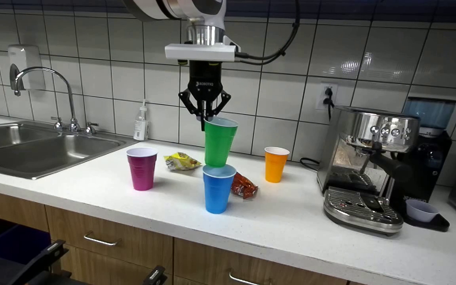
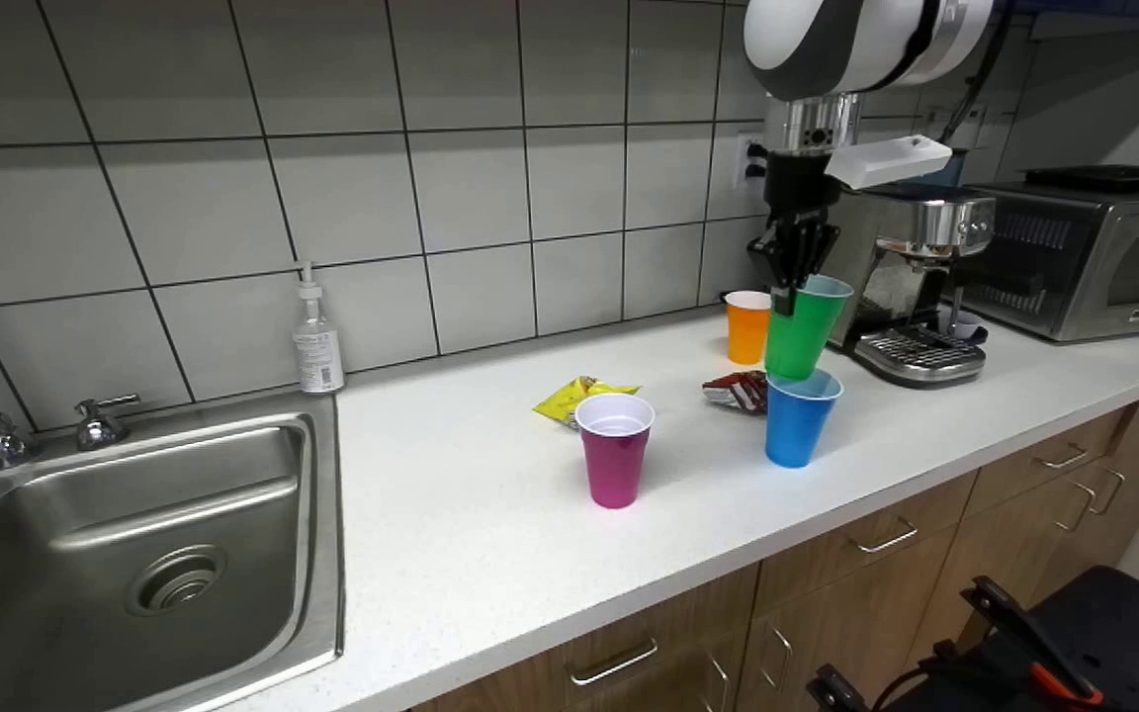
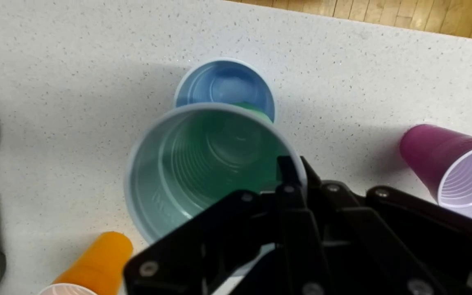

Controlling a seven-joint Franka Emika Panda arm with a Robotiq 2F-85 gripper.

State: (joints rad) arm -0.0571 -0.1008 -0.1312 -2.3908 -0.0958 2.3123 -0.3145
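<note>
My gripper (image 3: 298, 169) is shut on the rim of a green cup (image 1: 220, 140), one finger inside the pale lip and one outside. The green cup hangs mouth up and slightly tilted in both exterior views. Right below it, a blue cup (image 1: 218, 192) stands upright on the counter. In the wrist view the green cup covers part of the blue cup's opening (image 3: 228, 84). The green base is at the level of the blue rim; whether they touch I cannot tell. The visible part of the blue cup's inside holds no object.
A magenta cup (image 2: 615, 455) and an orange cup (image 1: 276, 166) stand on the white counter (image 1: 172, 206). Yellow (image 1: 181, 161) and red (image 1: 244, 186) snack bags lie nearby. A sink (image 2: 174, 554), soap bottle (image 2: 316, 341), espresso machine (image 1: 366, 158) and microwave (image 2: 1094, 257) flank the area.
</note>
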